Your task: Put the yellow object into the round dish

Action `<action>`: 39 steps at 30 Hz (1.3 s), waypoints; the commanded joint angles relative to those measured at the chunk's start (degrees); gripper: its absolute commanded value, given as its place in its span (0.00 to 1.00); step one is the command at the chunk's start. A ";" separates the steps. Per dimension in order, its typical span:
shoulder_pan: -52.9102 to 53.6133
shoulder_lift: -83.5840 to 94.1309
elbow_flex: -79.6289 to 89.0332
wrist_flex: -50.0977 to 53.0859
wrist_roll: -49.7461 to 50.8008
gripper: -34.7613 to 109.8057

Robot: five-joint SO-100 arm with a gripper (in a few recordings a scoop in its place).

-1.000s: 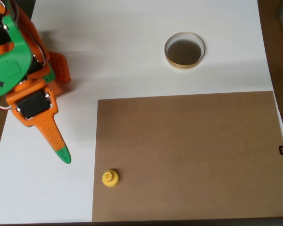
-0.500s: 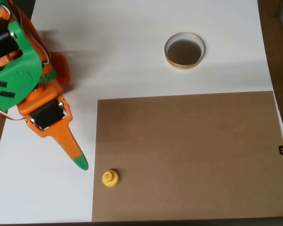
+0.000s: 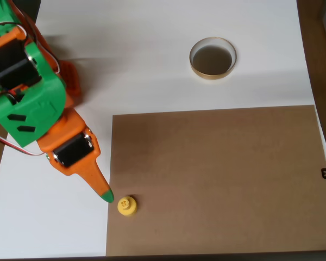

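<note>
yellow object point(image 3: 126, 205) upright, round dish point(image 3: 212, 58) well apart

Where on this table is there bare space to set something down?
Most of the brown mat right of the yellow object is bare, as is the white table left of the round dish. The lower left is crowded: the tool sits close beside the yellow object.

The arm point(image 3: 27, 92) runs off the top-left edge — the gripper point(image 3: 100, 190) shows one green-tipped finger, its jaw state unreadable.
</note>
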 commanded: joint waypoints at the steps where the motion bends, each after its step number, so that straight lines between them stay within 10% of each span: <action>1: 0.62 -0.62 -4.75 -0.97 -0.18 0.33; 39: -2.99 -27.69 -15.12 2.90 3.34 0.42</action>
